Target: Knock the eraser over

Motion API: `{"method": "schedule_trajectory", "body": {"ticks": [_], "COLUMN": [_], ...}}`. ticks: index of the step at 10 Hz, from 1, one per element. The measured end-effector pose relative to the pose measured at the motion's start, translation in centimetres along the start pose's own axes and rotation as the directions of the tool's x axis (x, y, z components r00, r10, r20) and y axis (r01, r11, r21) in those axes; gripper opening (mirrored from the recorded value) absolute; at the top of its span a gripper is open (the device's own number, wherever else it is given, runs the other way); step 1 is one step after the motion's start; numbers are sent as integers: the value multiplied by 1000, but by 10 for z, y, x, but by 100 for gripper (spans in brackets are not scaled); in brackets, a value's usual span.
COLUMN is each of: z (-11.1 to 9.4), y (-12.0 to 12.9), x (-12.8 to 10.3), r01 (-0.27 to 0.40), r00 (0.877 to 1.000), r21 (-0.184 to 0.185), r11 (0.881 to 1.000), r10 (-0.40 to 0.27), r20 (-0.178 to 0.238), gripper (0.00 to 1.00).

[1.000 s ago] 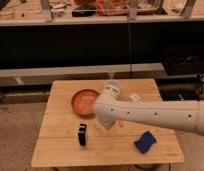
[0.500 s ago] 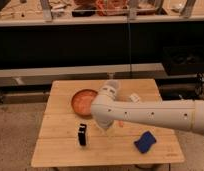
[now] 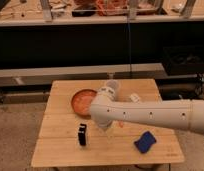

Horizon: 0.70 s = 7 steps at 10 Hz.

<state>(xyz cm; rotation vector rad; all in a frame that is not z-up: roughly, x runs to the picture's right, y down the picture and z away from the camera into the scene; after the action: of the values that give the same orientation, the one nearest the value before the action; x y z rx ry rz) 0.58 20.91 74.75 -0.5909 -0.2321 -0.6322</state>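
Note:
The eraser is a small black block with a faint lighter band. It stands upright on the wooden table, left of centre and near the front. My white arm reaches in from the right across the table. Its gripper hangs below the arm's rounded end, just right of the eraser and a little apart from it. The arm hides most of the gripper.
An orange bowl sits behind the eraser, partly covered by the arm. A blue sponge-like pad lies at the front right. A white cup and a small white object sit at the back. A dark shelf unit stands behind the table.
My arm's end has moved left and slightly down, closer to the eraser. The eraser still stands upright in the same place.

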Motion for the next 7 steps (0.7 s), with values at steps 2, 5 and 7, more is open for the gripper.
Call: {"method": "schedule_trajectory", "body": {"ticks": [2, 5, 7], "z": [1, 1, 1], "y": [0, -3, -6], "x": [-2, -7, -11], "r01": [9, 24, 37], "r00": [1000, 1000, 999], "r21": [-1, 0, -1], "r11": [1000, 1000, 999], "r10": [-9, -24, -37], "r20": [2, 4, 5], "gripper": [80, 80, 79]}}
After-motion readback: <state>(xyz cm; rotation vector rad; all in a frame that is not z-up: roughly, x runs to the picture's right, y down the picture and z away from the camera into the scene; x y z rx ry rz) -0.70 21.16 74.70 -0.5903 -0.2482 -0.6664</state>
